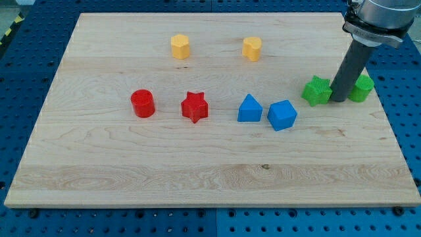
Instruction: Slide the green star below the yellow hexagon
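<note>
The green star (318, 91) lies at the view's right, on the wooden board (197, 178). My tip (339, 101) stands right against the star's right side, between it and a second green block (361, 87). Two yellow blocks lie near the view's top. The left one (179, 47) looks like the hexagon. The right one (252, 48) has a less clear shape. Both are far to the left of and above the green star.
A red cylinder (142, 103) and a red star (195, 106) lie left of centre. A blue triangular block (249, 108) and a blue angular block (282, 115) lie just left of and below the green star. The board's right edge is close to the second green block.
</note>
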You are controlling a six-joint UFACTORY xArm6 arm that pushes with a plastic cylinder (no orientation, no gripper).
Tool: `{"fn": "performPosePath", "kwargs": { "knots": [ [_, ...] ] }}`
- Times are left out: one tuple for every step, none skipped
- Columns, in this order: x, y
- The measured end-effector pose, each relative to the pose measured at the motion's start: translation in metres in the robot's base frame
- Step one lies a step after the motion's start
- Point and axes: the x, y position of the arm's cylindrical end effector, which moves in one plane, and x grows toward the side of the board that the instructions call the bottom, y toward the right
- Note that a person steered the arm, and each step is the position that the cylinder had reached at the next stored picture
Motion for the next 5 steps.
{"fn": "performPosePath", "kwargs": {
  "knots": [
    [0.000, -0.010],
    [0.000, -0.025],
    [0.000, -0.036],
    [-0.003, -0.052],
    [-0.011, -0.071]
  ]
}}
